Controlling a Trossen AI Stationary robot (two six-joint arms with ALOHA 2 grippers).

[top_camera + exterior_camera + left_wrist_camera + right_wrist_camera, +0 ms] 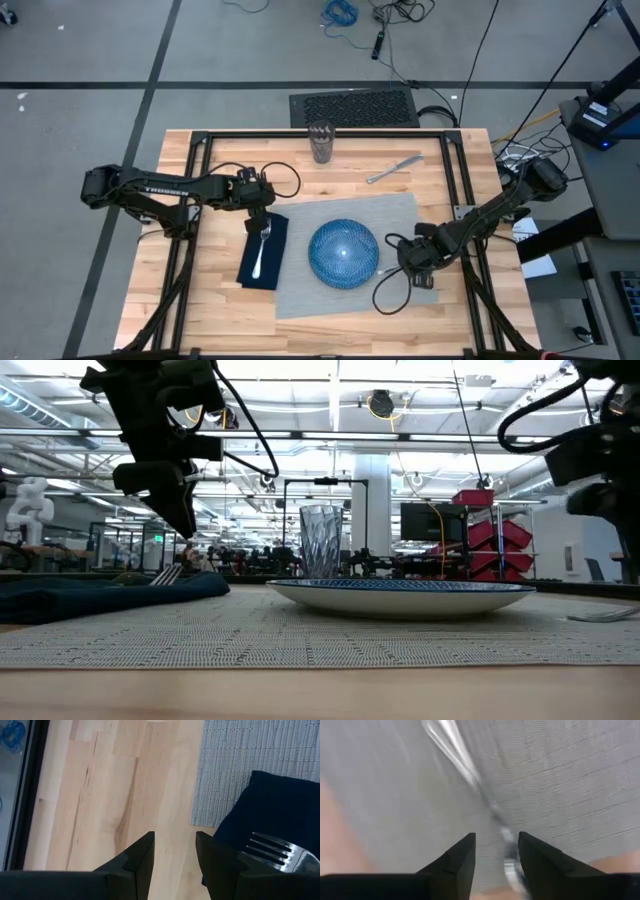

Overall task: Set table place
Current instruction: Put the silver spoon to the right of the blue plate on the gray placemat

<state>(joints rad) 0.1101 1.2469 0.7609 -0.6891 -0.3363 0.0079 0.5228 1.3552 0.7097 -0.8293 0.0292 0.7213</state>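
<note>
Placemat point(400, 215), grey woven fabric, lay flat at table point(180, 310) centre. I saw the right gripper point(496, 851) fingers spread, pinching nothing, over a blurred utensil point(470, 775) on the mat at 3 o'clock of the plate point(343, 253). Left gripper point(174, 854), fingers apart, hovered beside the fork point(262, 248) on the napkin point(275, 270) at 9 o'clock, presumably just placed.

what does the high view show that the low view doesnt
Only the high view shows the knife lying on bare table beyond the placemat, and the full fork on the napkin. Only the low view shows the room behind and the plate's side profile. Both share the blue plate, the glass, the left gripper above the napkin and the right gripper.
</note>
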